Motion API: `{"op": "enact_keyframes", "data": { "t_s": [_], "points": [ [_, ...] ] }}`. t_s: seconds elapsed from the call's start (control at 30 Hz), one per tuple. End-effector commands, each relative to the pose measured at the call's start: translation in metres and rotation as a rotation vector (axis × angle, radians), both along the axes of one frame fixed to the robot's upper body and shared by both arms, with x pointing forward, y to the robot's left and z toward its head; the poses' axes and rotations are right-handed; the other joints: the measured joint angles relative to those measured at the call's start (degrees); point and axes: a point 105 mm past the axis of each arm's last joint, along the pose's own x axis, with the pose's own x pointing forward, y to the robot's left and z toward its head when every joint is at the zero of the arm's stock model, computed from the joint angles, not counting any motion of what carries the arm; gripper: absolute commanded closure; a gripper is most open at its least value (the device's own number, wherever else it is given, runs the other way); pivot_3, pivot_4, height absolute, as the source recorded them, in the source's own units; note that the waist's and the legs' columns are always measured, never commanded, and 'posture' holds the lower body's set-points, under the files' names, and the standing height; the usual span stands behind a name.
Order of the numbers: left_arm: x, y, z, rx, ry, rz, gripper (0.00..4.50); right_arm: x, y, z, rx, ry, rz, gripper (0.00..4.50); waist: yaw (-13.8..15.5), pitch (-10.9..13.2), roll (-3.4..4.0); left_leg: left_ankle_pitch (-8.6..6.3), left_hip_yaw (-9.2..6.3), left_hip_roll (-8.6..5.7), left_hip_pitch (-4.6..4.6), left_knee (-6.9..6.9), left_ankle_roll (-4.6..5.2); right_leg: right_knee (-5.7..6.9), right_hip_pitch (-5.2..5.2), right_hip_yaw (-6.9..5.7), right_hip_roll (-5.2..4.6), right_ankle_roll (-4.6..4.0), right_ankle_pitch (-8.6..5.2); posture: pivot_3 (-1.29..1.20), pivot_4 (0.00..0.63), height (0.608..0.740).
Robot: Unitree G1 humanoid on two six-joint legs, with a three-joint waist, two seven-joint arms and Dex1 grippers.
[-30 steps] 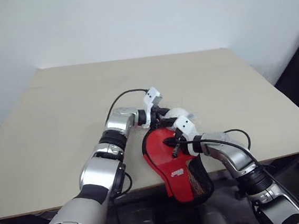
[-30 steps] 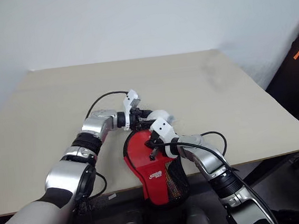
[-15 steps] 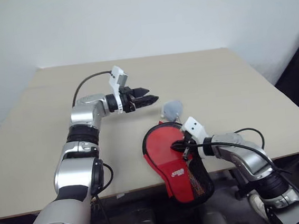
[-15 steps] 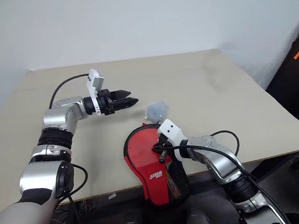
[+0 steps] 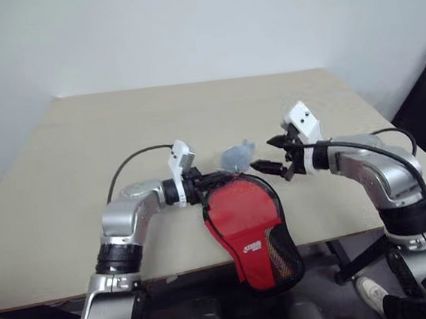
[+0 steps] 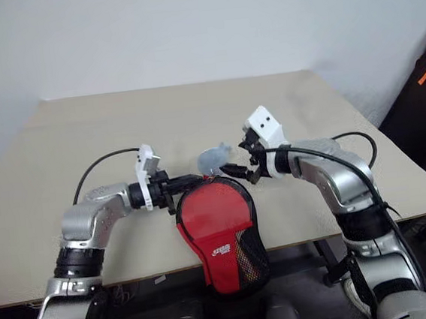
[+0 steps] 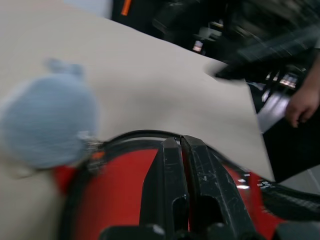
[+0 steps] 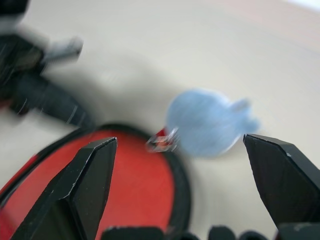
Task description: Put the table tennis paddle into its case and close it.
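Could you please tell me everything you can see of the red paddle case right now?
The red, paddle-shaped soft fabric case with black trim lies flat at the beige table's near edge, its black-mesh narrow end overhanging. A white logo marks the red face. A pale plush-ball charm lies attached at its round far end. The left gripper, fingers shut, meets the rim; the right gripper hovers open.

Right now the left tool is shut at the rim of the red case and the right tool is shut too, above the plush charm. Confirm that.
One thing is off: the right tool is open, not shut. The right wrist view shows its two fingers spread wide with the plush charm between them. The left tool is indeed shut at the rim of the red case.
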Motion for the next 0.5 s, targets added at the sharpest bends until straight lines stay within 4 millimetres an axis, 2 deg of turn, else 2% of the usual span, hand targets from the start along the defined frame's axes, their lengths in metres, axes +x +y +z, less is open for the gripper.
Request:
{"op": "enact_keyframes", "data": {
  "t_s": [0.03, 0.2, 0.33, 0.5],
  "points": [
    [-0.008, -0.013, 0.008, -0.004, -0.056, -0.025, 4.5, 0.022, 0.005, 0.017, -0.003, -0.092, -0.009, 0.02, -0.16, 0.0, 0.01, 0.0, 0.05, 0.01, 0.02, -0.01, 0.0, 0.02, -0.02, 0.03, 0.02, 0.01, 0.01, 0.0, 0.0, 0.654],
    [-0.016, -0.028, -0.01, 0.021, -0.057, -0.039, 4.5, 0.075, 0.017, 0.011, -0.011, -0.112, -0.109, 0.02, -0.35, -0.02, 0.05, 0.01, 0.25, 0.02, 0.03, -0.04, 0.0, 0.16, -0.11, 0.13, 0.06, 0.03, 0.01, 0.0, 0.0, 0.654],
    [-0.017, -0.026, -0.019, 0.053, -0.06, -0.03, 4.5, 0.096, 0.031, 0.008, 0.029, -0.102, -0.164, 0.02, -0.46, -0.01, 0.06, 0.01, 0.27, 0.01, -0.01, -0.04, -0.02, 0.27, -0.21, 0.18, 0.07, 0.03, 0.0, 0.0, 0.0, 0.654],
    [-0.026, -0.011, -0.029, 0.098, -0.055, -0.029, 4.5, 0.106, 0.047, -0.001, 0.07, -0.058, -0.228, 0.02, -1.22, -0.01, 0.07, 0.01, 0.35, -0.11, -0.01, -0.03, -0.04, 0.71, -0.4, 0.42, -0.03, 0.05, -0.15, 0.0, 0.0, 0.654]
  ]
}}
